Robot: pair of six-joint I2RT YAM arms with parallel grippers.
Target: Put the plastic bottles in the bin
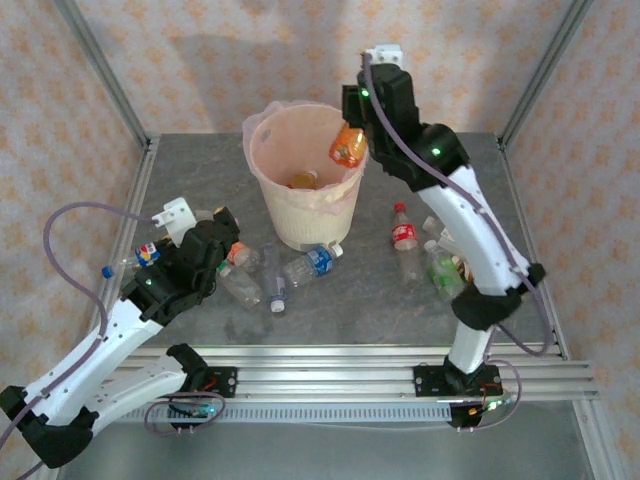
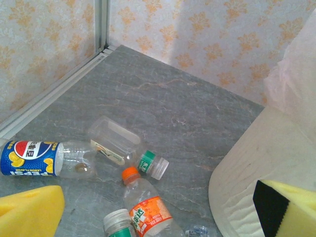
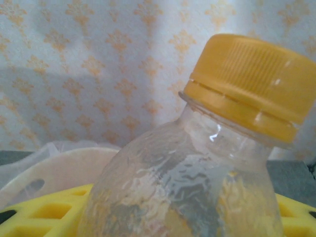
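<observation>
Orange-labelled clear plastic bottle with yellow cap (image 1: pixel 348 146) hangs clamped in the right gripper (image 1: pixel 352 130) above the right rim of the round cream bin (image 1: pixel 300 215) at upper centre, while the left gripper (image 1: pixel 224 238), jaws wide, hovers over scattered clear plastic bottles (image 1: pixel 243 282) at lower left.

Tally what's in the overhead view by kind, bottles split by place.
Bottles on the table: at least 7
Bottles in the bin: 1 visible
Bottles in the right tool: 1
Bins: 1
Total: at least 10
</observation>
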